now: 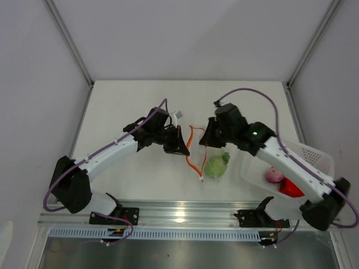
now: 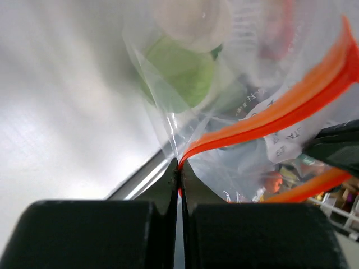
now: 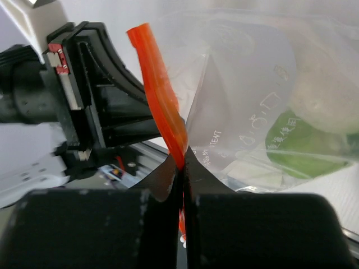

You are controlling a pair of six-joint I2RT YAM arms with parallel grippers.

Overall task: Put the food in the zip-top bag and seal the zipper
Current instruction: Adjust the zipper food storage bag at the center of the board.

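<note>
The small clear crinkly zip-top bag point(image 1: 212, 159) was held between my grippers, its thin red-orange zipper point(image 1: 189, 151) bowed open and running toward my bases. Inside lay the round green fruit point(image 1: 215, 166). Left of the bag my left gripper point(image 2: 179, 168) pinched one lip; right of it my right gripper point(image 3: 183, 162) clamped the other. Further right, the white perforated basket point(image 1: 317, 157) held the pink toy point(image 1: 274, 175) and red pepper point(image 1: 291, 188), nearer my right arm.

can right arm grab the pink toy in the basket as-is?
Probably not yet: the right gripper is shut on the zipper, so it must let go first. The pink toy lies in the open basket, beside that arm.
</note>
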